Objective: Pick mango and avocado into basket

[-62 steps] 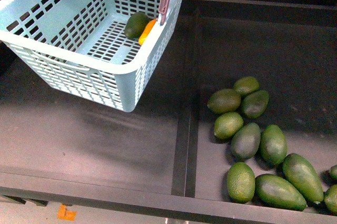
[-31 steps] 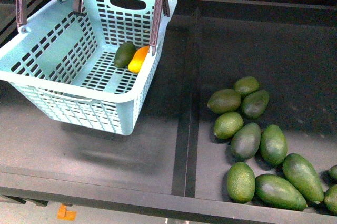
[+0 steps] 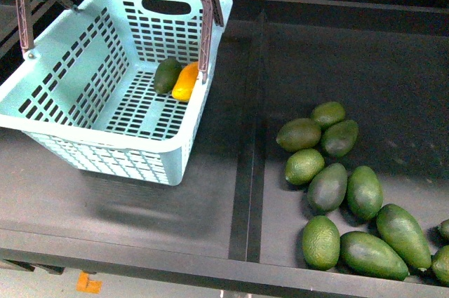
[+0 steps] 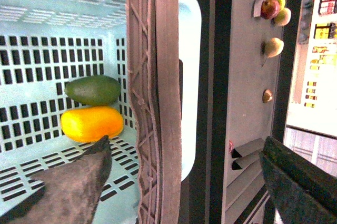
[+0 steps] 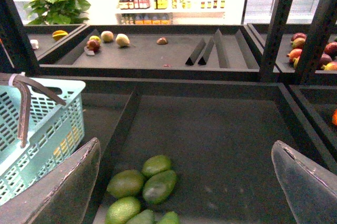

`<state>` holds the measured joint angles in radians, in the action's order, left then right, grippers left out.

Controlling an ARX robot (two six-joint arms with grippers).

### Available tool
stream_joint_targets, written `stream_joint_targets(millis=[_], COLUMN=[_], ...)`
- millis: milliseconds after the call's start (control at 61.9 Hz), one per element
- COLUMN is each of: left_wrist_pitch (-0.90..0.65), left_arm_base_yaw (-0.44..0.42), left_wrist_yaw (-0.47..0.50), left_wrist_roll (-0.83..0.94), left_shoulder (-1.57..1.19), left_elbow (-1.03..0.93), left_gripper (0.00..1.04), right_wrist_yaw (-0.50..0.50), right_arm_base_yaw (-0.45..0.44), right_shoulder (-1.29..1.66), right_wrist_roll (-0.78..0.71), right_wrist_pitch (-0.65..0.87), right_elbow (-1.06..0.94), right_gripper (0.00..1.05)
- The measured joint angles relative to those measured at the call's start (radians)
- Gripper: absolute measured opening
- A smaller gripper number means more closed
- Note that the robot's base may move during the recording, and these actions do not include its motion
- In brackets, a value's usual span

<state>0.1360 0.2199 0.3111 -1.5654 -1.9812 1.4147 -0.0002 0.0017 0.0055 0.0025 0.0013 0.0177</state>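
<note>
Both fruits already lie in the basket (image 3: 105, 140), so the picking looks done and the step in hand is, I judge, the left jaws (image 4: 184, 182) letting go of the handle (image 3: 203, 31); they stand wide astride it in the left wrist view, and the next move calls for backing off without snagging it. The mango (image 3: 185, 82) touches the avocado (image 3: 167, 74) at the basket's far corner, toward 1 o'clock; the right jaws (image 5: 184, 182), also wide, hold nothing over the loose avocados (image 3: 344, 193).

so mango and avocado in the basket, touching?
Touching. The left wrist view shows the mango pressed against the avocado with no gap, on the basket floor.
</note>
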Motion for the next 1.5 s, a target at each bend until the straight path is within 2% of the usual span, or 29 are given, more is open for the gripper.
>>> stream_joint_targets(millis=[81, 210, 242, 275, 323, 339, 372, 453, 501, 663, 905, 970, 1067, 1503], left_wrist_pitch=[0.037, 0.014, -0.132, -0.363, -0.674, -0.719, -0.867, -1.09, -1.129, -1.171, -1.162, -1.146, -1.189, -0.882], left_arm_base_yaw=[0.0, -0.001, -0.007, -0.017, -0.029, -0.031, -0.039, -0.065, -0.079, -0.111, -0.156, -0.192, -0.216, -0.217], left_wrist_yaw=[0.012, 0.003, -0.039, -0.101, -0.134, -0.135, -0.147, -0.163, -0.171, -0.209, -0.248, -0.304, -0.306, -0.311], left_wrist_roll=[-0.005, 0.026, 0.127, 0.282, 0.617, 0.643, 0.867, 1.258, 1.37, 1.519, 1.547, 1.55, 1.551, 1.552], left_shoulder=[0.092, 0.115, 0.121, 0.131, 0.158, 0.165, 0.195, 0.301, 0.353, 0.479, 0.715, 0.763, 0.787, 1.199], left_elbow=[-0.079, -0.098, -0.158, -0.255, -0.415, -0.441, -0.533, -0.698, -0.756, -0.959, -1.181, -1.215, -1.279, -1.389], left_gripper=[0.96, 0.96, 0.91, 0.83, 0.73, 0.71, 0.64, 0.46, 0.37, 0.03, 0.02, 0.02, 0.02, 0.02], right_wrist_yaw=[0.0, 0.0, 0.0, 0.0, 0.0, 0.001, 0.0, 0.0, 0.0, 0.0, 0.0, 0.0, 0.0, 0.0], right_arm_base_yaw=[0.0, 0.0, 0.0, 0.0, 0.0, 0.0, 0.0, 0.0, 0.0, 0.0, 0.0, 0.0, 0.0, 0.0], right_shoulder=[0.0, 0.0, 0.0, 0.0, 0.0, 0.0, 0.0, 0.0, 0.0, 0.0, 0.0, 0.0, 0.0, 0.0], right_wrist_roll=[0.0, 0.0, 0.0, 0.0, 0.0, 0.0, 0.0, 0.0, 0.0, 0.0, 0.0, 0.0, 0.0, 0.0], right_wrist_pitch=[0.0, 0.0, 0.0, 0.0, 0.0, 0.0, 0.0, 0.0, 0.0, 0.0, 0.0, 0.0, 0.0, 0.0], right_elbow=[0.0, 0.0, 0.0, 0.0, 0.0, 0.0, 0.0, 0.0, 0.0, 0.0, 0.0, 0.0, 0.0, 0.0], right_gripper=[0.96, 0.96, 0.96, 0.96, 0.96, 0.96, 0.96, 0.96, 0.96, 0.96, 0.96, 0.96, 0.96, 0.96])
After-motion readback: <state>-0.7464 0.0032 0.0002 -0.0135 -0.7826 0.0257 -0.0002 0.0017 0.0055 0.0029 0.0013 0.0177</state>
